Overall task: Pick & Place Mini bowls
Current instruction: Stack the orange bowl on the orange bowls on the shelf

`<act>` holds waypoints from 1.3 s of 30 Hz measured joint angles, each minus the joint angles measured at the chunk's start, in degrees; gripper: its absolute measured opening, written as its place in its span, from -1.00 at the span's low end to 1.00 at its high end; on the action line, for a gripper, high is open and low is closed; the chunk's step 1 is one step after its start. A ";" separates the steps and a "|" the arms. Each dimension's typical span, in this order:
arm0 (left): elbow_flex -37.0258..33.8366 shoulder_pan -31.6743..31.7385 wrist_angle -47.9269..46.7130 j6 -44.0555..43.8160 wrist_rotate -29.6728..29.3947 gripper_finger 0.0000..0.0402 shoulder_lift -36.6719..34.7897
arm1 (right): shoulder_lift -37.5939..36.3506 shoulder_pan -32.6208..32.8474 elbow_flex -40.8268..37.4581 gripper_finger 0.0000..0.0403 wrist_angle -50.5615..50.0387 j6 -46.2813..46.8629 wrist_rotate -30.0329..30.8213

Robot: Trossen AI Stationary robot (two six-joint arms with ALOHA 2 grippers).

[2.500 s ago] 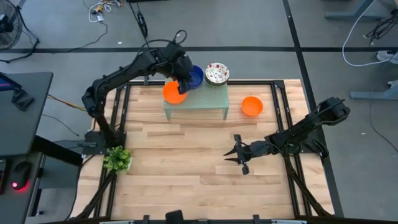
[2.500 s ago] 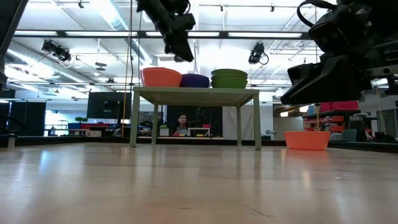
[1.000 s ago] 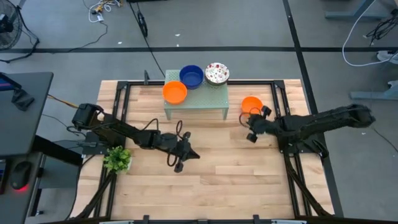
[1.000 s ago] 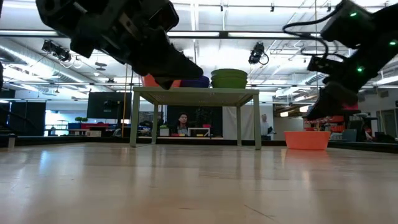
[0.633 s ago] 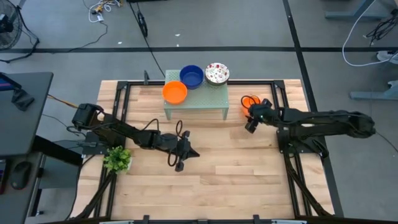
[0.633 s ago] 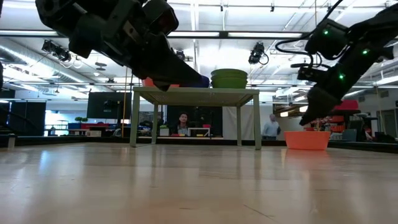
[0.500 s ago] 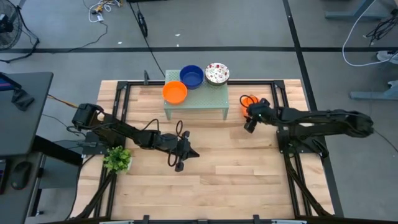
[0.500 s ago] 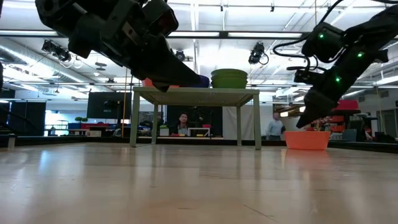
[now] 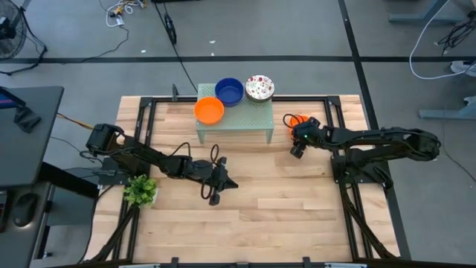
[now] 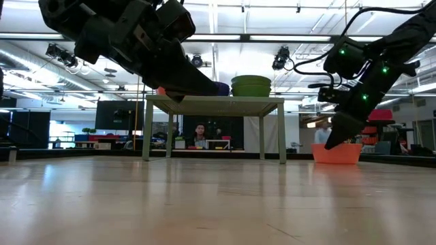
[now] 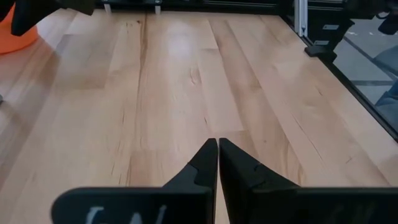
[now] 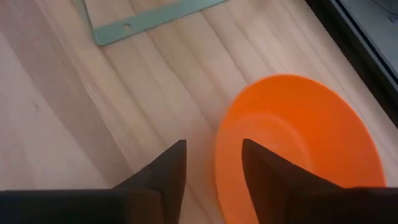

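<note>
A mint-green stand (image 9: 235, 123) sits at the table's far middle. Its top carries an orange bowl (image 9: 209, 110), a dark blue bowl (image 9: 229, 91) and a white red-speckled bowl (image 9: 259, 87). A second orange bowl (image 9: 292, 120) (image 12: 298, 143) rests base-down on the table right of the stand. My right gripper (image 9: 297, 147) (image 12: 212, 148) is open and low at this bowl's rim, one finger over the inside and one outside; contact is not visible. My left gripper (image 9: 232, 184) (image 11: 217, 144) is shut above bare wood at mid-table.
A small leafy plant (image 9: 140, 190) stands at the table's near-left edge. Black frame rails (image 9: 335, 123) run along the table's sides, close behind the second orange bowl. Bare wood lies between the two grippers and toward the near edge.
My right gripper has moved toward the far edge and slightly right, and has come down to the rim of the orange bowl on the table. The bowl has stayed in place.
</note>
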 joint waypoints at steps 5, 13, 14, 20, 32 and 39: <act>0.00 0.00 0.00 0.02 0.00 -0.90 0.00 | 0.00 0.03 0.00 -0.47 0.01 -1.73 -3.18; 0.00 0.00 0.00 0.04 0.00 -0.90 0.02 | -0.02 1.01 0.00 -0.96 -0.20 -1.97 -3.89; 0.00 0.00 -0.02 0.05 0.00 -0.90 0.02 | -0.02 1.54 0.00 -0.96 -0.26 -1.94 -4.00; 0.00 0.00 -0.11 0.00 0.00 -0.90 0.02 | -0.06 7.49 0.00 -0.97 -1.39 2.02 -3.97; 0.02 0.00 1.48 -1.52 0.02 -0.90 0.04 | 0.01 32.45 5.67 -0.99 -0.62 9.95 -17.72; 0.06 0.02 10.69 3.76 0.82 -0.83 0.09 | 0.35 38.01 6.04 -0.99 14.82 3.18 -25.51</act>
